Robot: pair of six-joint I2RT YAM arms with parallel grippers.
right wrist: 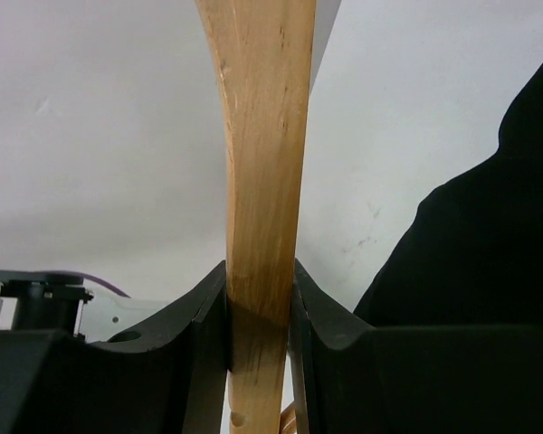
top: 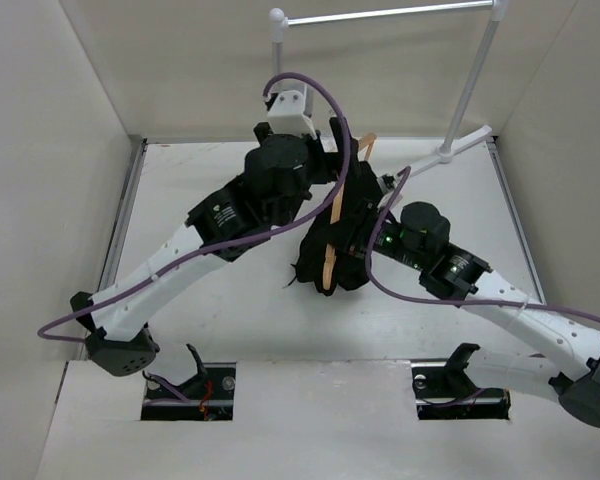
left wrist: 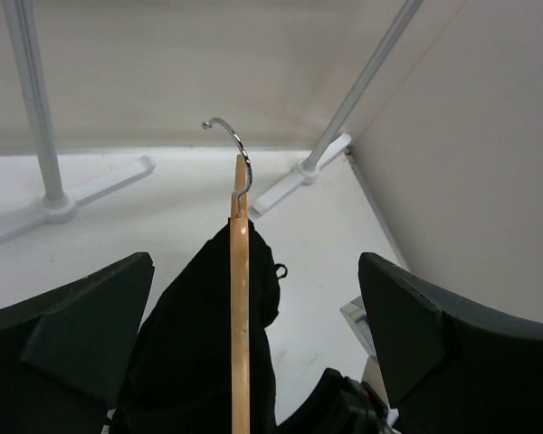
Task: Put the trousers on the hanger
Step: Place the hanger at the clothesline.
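Observation:
The light-brown wooden hanger stands edge-up over the middle of the table, its metal hook pointing toward the back. The black trousers hang draped over it, bunched on both sides. My right gripper is shut on the hanger's wooden arm, with the trousers just to its right. My left gripper is open wide, its fingers on either side of the hanger and trousers without touching them. From above, the left gripper sits at the hanger's far end.
A grey-white clothes rail spans the back right, its foot on the table just behind the hanger. Its posts rise ahead of the left gripper. Walls enclose the table on the left, back and right.

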